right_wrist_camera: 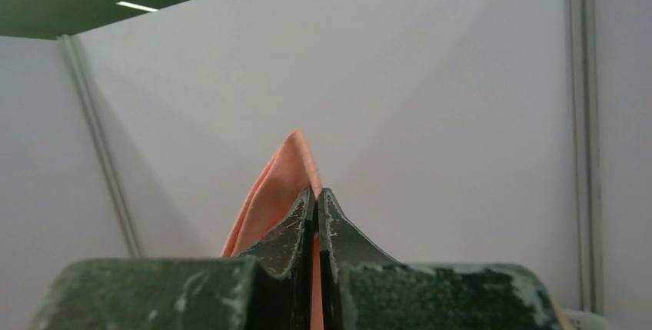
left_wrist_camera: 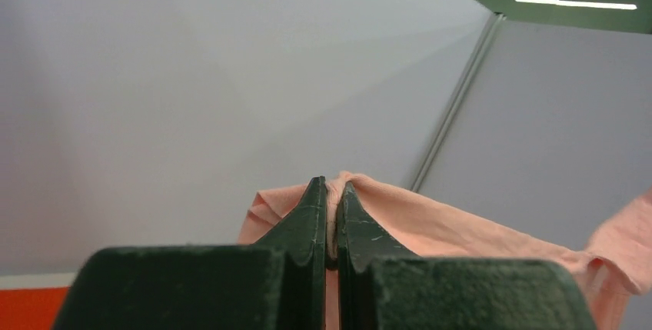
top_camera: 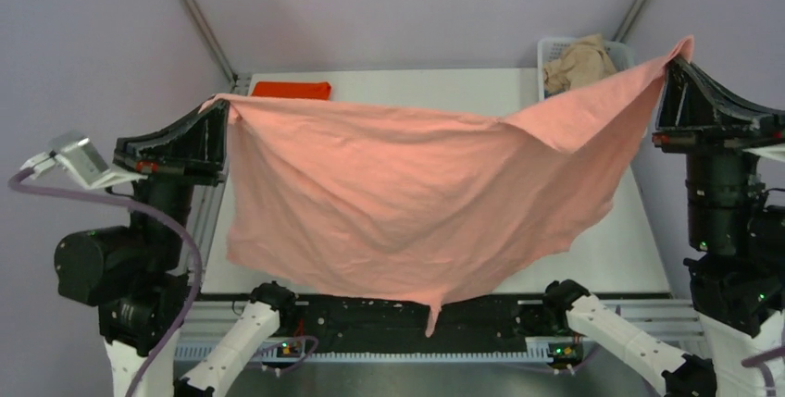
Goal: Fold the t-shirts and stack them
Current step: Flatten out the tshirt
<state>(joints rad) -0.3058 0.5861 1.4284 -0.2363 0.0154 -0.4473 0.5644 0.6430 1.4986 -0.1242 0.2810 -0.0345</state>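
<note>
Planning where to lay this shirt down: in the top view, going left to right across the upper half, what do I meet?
left gripper → orange-red t-shirt → beige t-shirt in the white basket → right gripper. The salmon-pink t-shirt spans from one gripper to the other, so it has no single place.

Left claw (left_wrist_camera: 332, 188) pinches tight on the salmon-pink t-shirt (left_wrist_camera: 454, 222) edge. Cloth bunches just behind the claw and trails right of it. Orange-red t-shirt (left_wrist_camera: 31, 308) shows low, left of the claw.
</note>
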